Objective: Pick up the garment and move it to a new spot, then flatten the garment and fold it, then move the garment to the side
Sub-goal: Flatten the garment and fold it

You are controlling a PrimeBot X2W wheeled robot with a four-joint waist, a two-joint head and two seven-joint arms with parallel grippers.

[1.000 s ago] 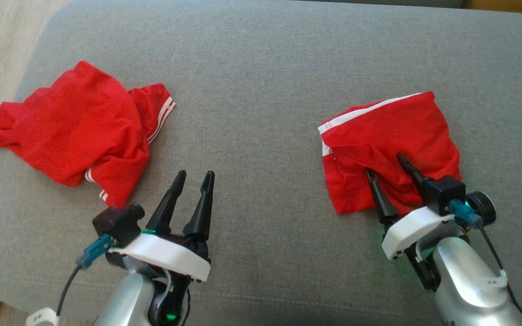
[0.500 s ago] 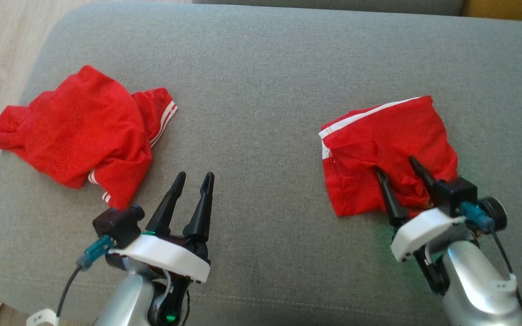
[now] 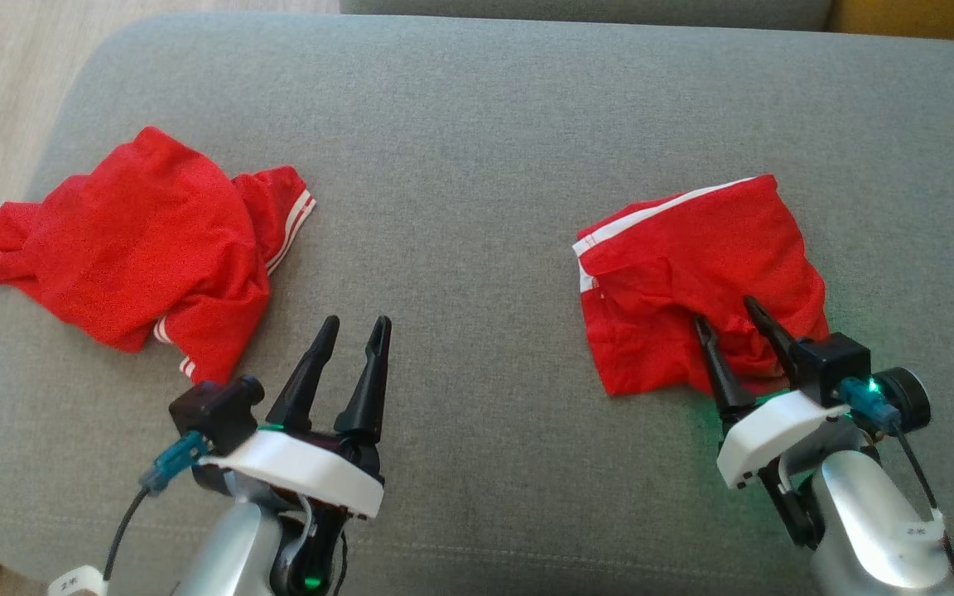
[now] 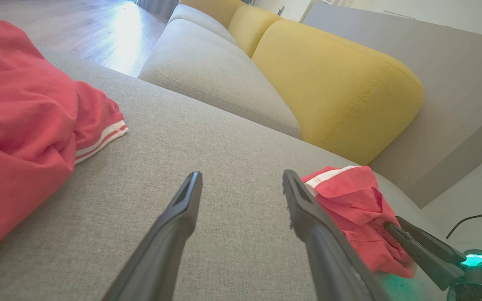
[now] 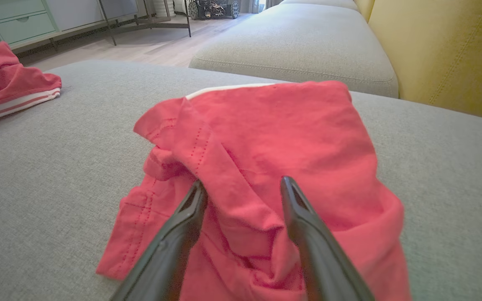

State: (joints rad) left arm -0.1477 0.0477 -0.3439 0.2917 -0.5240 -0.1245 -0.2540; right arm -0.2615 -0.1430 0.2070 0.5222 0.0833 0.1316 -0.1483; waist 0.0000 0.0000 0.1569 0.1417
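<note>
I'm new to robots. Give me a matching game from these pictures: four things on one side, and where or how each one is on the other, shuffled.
1. left end effector
2. right end effector
3. left red garment
4. yellow cushion

A. crumpled, striped hem showing, untouched
B. astride a fold of the right red garment
C. standing beyond the grey seat
D. open above bare upholstery

Pairs: 1-D, 2-B, 3-A, 4-C.

Two red garments lie on one grey sofa seat point(image 3: 477, 165): the left garment point(image 3: 133, 240) near its left edge, the right garment point(image 3: 692, 257) near its right edge. Two grippers reach over its near edge, the left gripper point(image 3: 358, 319) and the right gripper point(image 3: 724, 311), each with two dark fingers point(image 3: 305, 372).
</note>
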